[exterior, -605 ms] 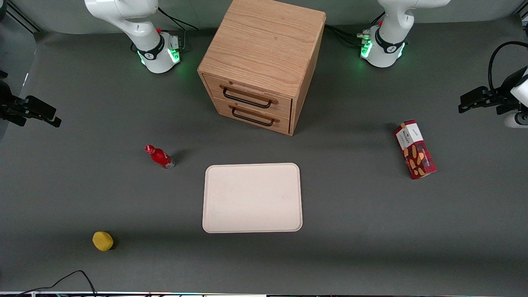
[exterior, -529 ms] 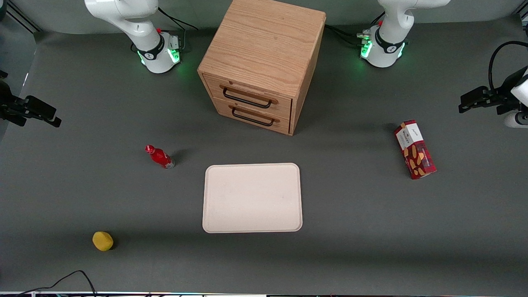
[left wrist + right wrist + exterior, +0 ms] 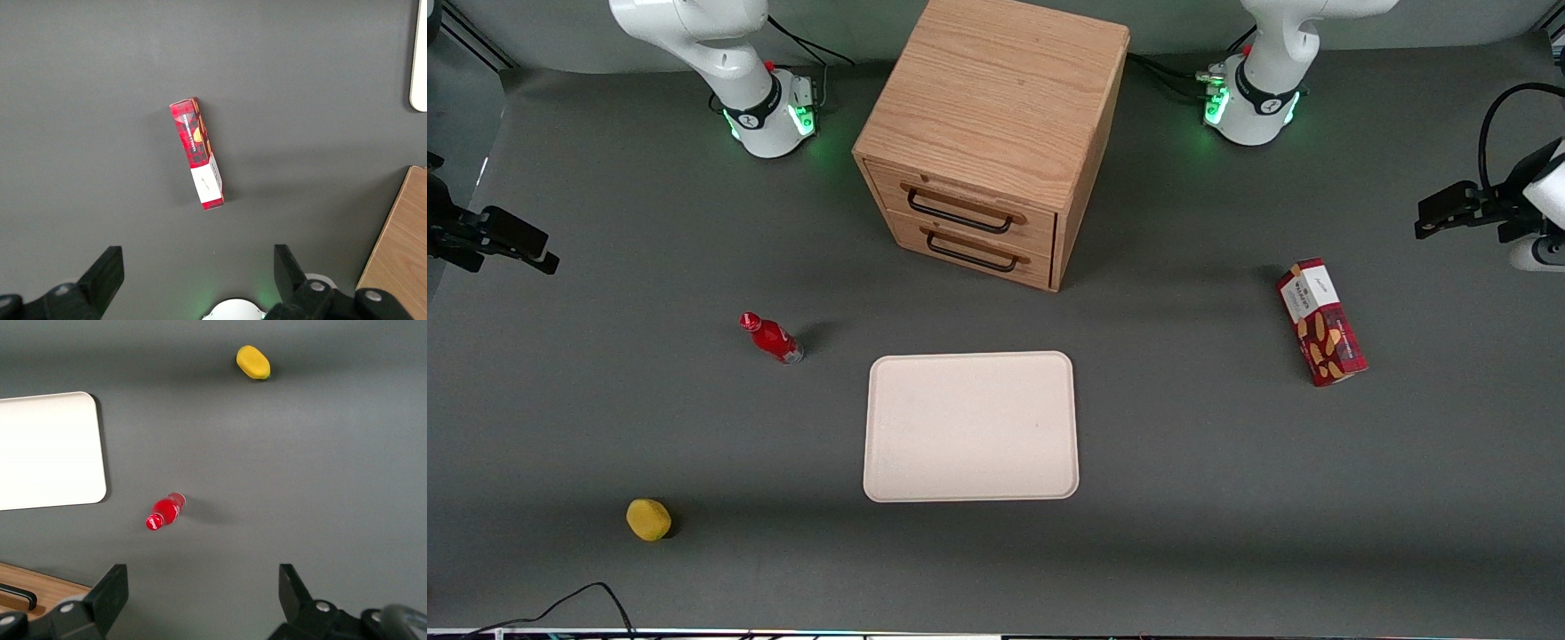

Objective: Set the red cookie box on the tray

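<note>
Gripper [image 3: 193,280] spread wide, hovering high above the red cookie box [image 3: 197,153], well apart from the tray [image 3: 970,427]; descending off-line probably nudges it askew.

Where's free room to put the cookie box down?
The tray is bare all over. Open table lies between it and the red cookie box, and nearer the camera. The wooden drawer cabinet, red bottle and yellow object border it. The gripper, open, hangs above the box.

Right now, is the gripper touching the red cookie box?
Apart. Left wrist view: open gripper hangs above the red cookie box, bare table between them.
</note>
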Action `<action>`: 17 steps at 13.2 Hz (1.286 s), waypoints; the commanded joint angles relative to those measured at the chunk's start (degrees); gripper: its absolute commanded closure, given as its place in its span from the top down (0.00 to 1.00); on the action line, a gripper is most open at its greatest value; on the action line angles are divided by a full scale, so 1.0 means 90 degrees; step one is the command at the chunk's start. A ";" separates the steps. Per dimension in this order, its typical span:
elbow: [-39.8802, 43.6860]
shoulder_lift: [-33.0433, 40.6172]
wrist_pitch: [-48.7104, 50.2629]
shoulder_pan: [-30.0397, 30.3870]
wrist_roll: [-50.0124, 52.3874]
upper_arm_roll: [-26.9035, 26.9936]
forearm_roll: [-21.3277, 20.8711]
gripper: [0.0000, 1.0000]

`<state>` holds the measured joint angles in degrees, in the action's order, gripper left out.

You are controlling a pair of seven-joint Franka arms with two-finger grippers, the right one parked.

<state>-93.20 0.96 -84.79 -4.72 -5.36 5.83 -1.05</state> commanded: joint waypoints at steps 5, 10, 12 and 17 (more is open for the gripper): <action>-0.1447 -0.0117 -0.1297 0.0017 0.0068 0.0172 -0.0264 1.00; -0.3314 -0.0263 -0.4149 0.0036 0.0253 0.0368 -0.0235 1.00; -0.3948 -0.0371 -0.5125 0.0027 0.0516 0.0378 -0.0186 1.00; -0.4995 -0.0644 -0.6954 0.0017 0.0801 0.0368 -0.0166 0.99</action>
<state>-135.14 -4.94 -142.77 -4.18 0.47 8.97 -2.55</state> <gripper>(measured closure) 0.004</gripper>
